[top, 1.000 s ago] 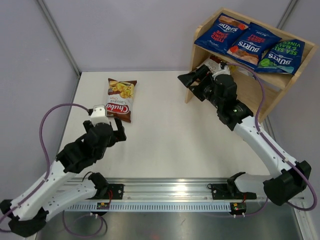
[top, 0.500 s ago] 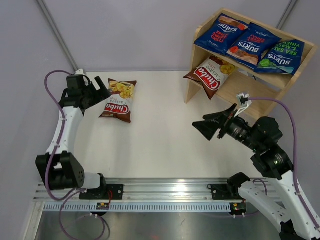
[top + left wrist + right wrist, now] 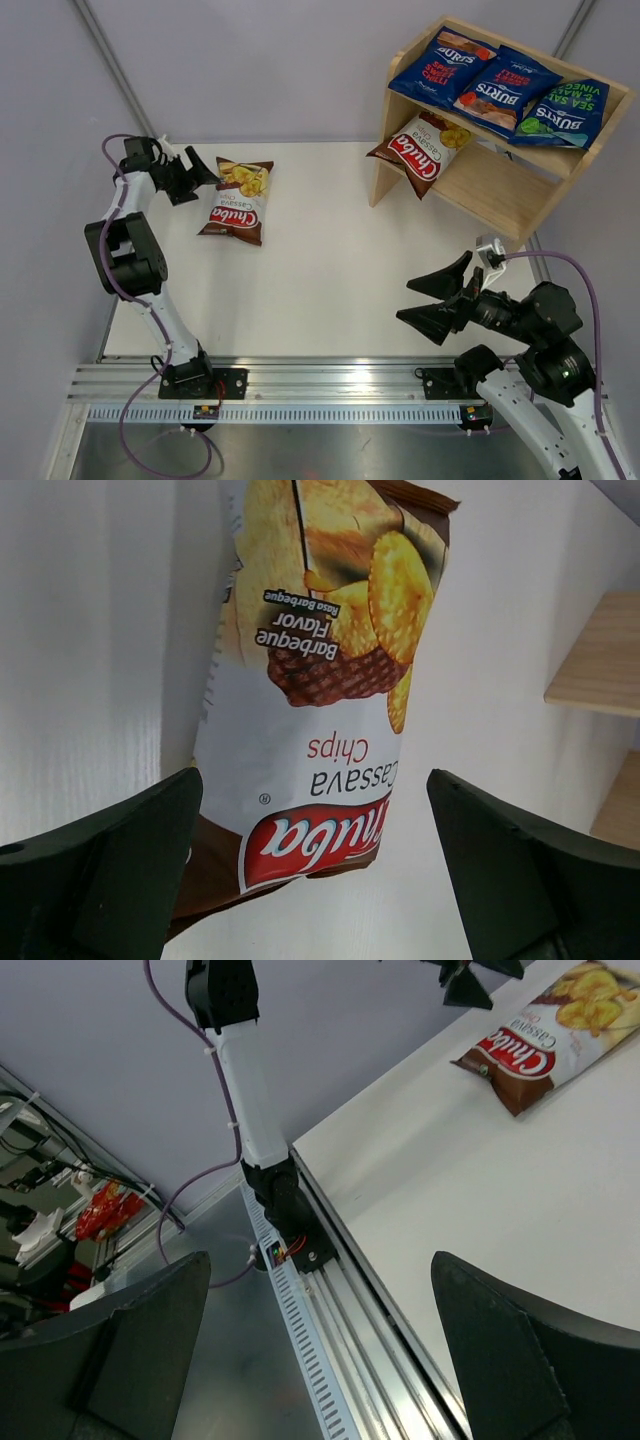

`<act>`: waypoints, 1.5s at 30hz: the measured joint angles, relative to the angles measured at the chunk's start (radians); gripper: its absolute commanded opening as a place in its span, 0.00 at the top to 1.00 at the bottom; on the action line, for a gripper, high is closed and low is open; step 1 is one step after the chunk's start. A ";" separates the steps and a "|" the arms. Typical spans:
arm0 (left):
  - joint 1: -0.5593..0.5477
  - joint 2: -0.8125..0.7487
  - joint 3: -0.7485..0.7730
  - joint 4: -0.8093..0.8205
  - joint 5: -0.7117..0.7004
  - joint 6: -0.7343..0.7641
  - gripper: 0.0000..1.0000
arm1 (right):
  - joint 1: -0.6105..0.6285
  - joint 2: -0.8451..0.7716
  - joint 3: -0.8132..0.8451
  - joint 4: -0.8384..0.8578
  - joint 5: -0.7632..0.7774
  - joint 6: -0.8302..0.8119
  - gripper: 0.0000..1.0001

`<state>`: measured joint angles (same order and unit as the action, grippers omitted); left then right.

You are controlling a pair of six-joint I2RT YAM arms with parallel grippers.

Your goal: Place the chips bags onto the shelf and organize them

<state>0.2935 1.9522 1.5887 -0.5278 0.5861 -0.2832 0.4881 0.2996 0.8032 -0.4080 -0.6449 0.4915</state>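
Three blue Burts bags (image 3: 505, 85) lie side by side on the top tier of the wooden shelf (image 3: 500, 195). One Chuba bag (image 3: 422, 148) leans on the lower tier, its end sticking out past the shelf's left side. The other Chuba bag (image 3: 238, 200) lies flat on the table; it also shows in the left wrist view (image 3: 320, 700) and the right wrist view (image 3: 545, 1035). My left gripper (image 3: 197, 178) is open and empty, just left of that bag's far end (image 3: 315, 880). My right gripper (image 3: 405, 302) is open and empty over the table's near right part (image 3: 320, 1360).
The white table (image 3: 320, 270) is walled by grey panels at the back and left. A metal rail (image 3: 330, 385) runs along the near edge, also in the right wrist view (image 3: 330, 1290). The left arm (image 3: 130, 250) stands along the table's left edge.
My right gripper left the Chuba bag on the lower tier and drew back to the near right. My left arm swung to the back left, beside the table bag.
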 measured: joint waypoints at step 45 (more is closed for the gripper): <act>-0.132 -0.206 -0.656 0.808 -0.031 -0.583 0.86 | 0.000 0.128 -0.193 0.168 -0.102 0.092 0.01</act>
<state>0.1612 1.7466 0.9329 0.2802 0.5552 -0.8665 0.4881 0.4278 0.6106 -0.2401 -0.7467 0.5831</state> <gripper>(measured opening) 0.246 0.993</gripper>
